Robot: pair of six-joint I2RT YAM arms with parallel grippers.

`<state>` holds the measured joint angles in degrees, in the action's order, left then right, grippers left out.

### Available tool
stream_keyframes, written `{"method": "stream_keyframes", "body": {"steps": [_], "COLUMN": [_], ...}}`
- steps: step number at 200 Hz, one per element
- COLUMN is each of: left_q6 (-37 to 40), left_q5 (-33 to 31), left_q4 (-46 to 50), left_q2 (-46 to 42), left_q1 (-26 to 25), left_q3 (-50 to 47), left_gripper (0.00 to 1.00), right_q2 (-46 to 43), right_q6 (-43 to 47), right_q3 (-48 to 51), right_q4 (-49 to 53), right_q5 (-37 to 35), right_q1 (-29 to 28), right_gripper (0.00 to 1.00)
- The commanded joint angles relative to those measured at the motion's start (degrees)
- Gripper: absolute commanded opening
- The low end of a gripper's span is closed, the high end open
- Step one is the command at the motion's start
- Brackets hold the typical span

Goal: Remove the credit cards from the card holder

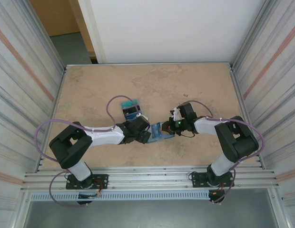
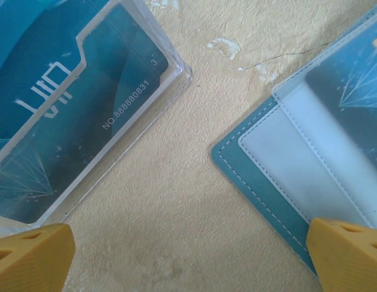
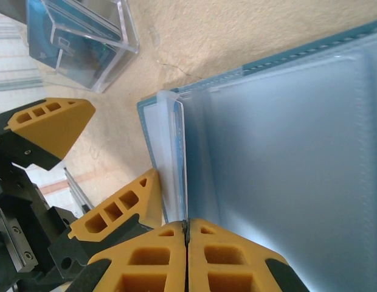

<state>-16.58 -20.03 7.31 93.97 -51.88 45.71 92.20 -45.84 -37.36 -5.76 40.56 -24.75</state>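
The steel-blue card holder [image 1: 158, 130] lies open on the table between my two grippers. My right gripper [image 3: 187, 226] is shut on a thin inner leaf of the card holder [image 3: 286, 140], which stands up edge-on from the jaws. My left gripper [image 2: 188, 264] is open and low over bare table, with one fingertip [image 2: 349, 255] over the corner of the card holder [image 2: 261, 176]. A teal card [image 2: 352, 79] sits inside a frosted slot. More credit cards [image 1: 131, 108] lie behind the left gripper [image 1: 143, 134]. One of them, teal with VIP lettering [image 2: 61, 115], rests in a clear case.
The clear plastic case [image 3: 91, 36] sits just beyond the left fingers [image 3: 48, 125]. Striped curtains close in both sides of the beige table [image 1: 185, 85], and a rail runs along the near edge.
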Motion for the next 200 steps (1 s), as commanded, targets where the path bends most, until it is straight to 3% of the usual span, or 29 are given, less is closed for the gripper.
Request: {"method": "stream_keyframes", "body": {"steps": [1,112,200], "left_q6": [-0.48,1.99,4.84], "left_q5": [-0.63,-0.4,1.41], "left_q4": [3.4,3.53,2.45], "left_q2": [1.06,-4.41,4.9], "left_q1": [-0.57,-0.51,-0.54], "left_q3": [0.42,4.51,9.25], "left_gripper": [0.99,0.99,0.99], "right_q2": [-0.98,-1.37,-2.22], "right_q6": [1.75,4.36,4.76], "right_q3": [0.63,0.45,0.46], "right_q4": [1.11,3.51,4.91], "right_q5": [1.09,1.1,0.6], "right_q1": [0.58,0.58,0.55], "right_gripper": [0.08,0.03,0.04]}}
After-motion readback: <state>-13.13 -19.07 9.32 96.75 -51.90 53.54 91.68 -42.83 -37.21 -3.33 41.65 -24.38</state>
